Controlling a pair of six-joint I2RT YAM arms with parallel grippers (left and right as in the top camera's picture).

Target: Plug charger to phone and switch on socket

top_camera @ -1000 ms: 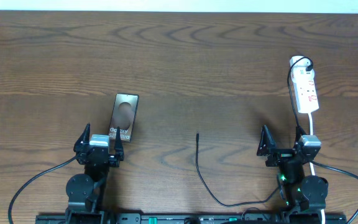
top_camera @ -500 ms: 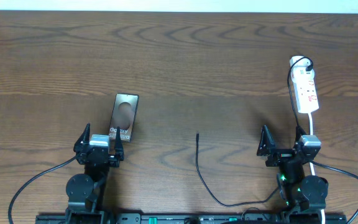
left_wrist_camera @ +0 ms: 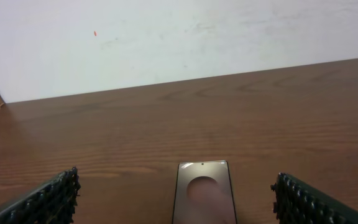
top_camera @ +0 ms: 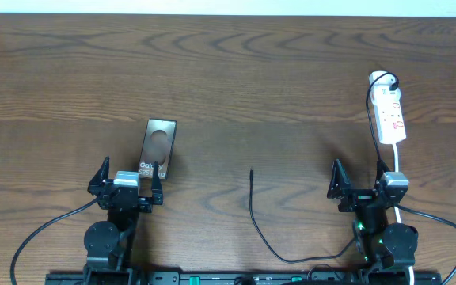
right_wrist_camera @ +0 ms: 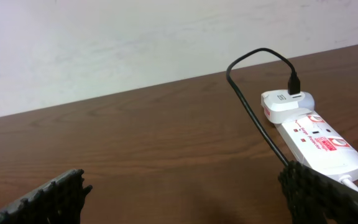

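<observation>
The left hand (top_camera: 130,169), spread apart and empty, is being held facing the phone (top_camera: 159,142), seemingly to steady it, while the right hand (top_camera: 360,170), likewise apart, is being held in front of the socket (top_camera: 389,115) on the bench (top_camera: 252,79).

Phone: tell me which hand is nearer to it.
Left. The left hand sits open right at the near end of the phone. The right hand is far off on the other side, near the power strip.

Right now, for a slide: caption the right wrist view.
Open right gripper faces white red-marked power strip, black cable plugged into its white adapter.
</observation>
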